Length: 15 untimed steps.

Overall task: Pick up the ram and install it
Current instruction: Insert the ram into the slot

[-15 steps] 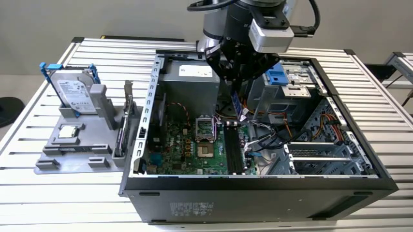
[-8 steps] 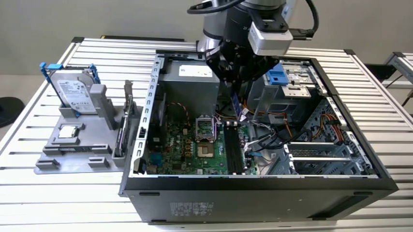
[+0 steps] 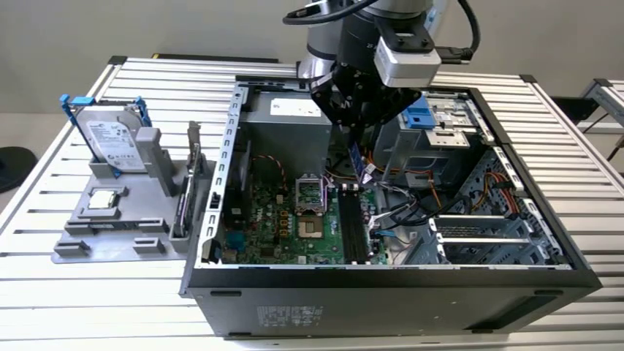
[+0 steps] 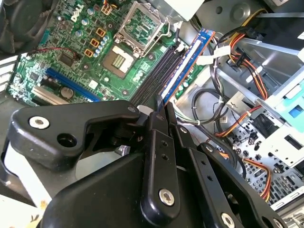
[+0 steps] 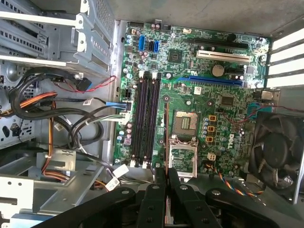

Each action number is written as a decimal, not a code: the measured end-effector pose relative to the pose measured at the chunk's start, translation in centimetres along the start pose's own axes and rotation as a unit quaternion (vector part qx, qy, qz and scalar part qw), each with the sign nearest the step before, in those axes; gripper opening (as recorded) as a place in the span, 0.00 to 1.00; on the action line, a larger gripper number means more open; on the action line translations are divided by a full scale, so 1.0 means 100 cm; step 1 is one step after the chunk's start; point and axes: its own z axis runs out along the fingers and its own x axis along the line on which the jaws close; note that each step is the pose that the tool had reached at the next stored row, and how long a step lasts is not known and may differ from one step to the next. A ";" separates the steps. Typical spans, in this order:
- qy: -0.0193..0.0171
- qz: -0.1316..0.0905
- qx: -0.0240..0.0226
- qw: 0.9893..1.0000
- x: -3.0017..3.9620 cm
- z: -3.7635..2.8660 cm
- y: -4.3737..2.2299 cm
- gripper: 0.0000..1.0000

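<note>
- Nearest, along the lower edge of the exterior view: dark outer wall of an open computer case [image 3: 390,292], lying on a slatted metal table [image 3: 98,307].
- Inside the case, middle of that frame: green circuit board [image 3: 278,219], with a processor socket [image 3: 310,201] and a row of black memory slots [image 3: 349,219] just beside it.
- Above those slots, upper middle of the frame: black claw [image 3: 357,139] clamped on the ram [image 3: 359,157], held on edge and not seated in any slot.
- Same grip in both wrist views: fingers [image 5: 174,180] pinched almost together, thin ram [image 5: 166,133] between them, seen edge-on in the first, over the board, close beside the slots [image 5: 146,118].
- In the second wrist view: blue stick [image 4: 190,57] reaching out from the claw [image 4: 159,107] toward the end of the slots [image 4: 154,80].
- Farther off, at the exterior view's left, outside the case: grey holder [image 3: 107,234] carrying an upright hard drive [image 3: 112,142] and a card [image 3: 190,183] on edge.
</note>
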 end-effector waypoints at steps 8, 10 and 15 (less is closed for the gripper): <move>0.000 0.000 0.000 1.000 0.0000 0.0013 0.0000 0.00; 0.000 0.000 0.000 1.000 0.0001 0.0021 0.0000 0.00; 0.000 0.000 0.000 1.000 0.0002 0.0029 0.0001 0.00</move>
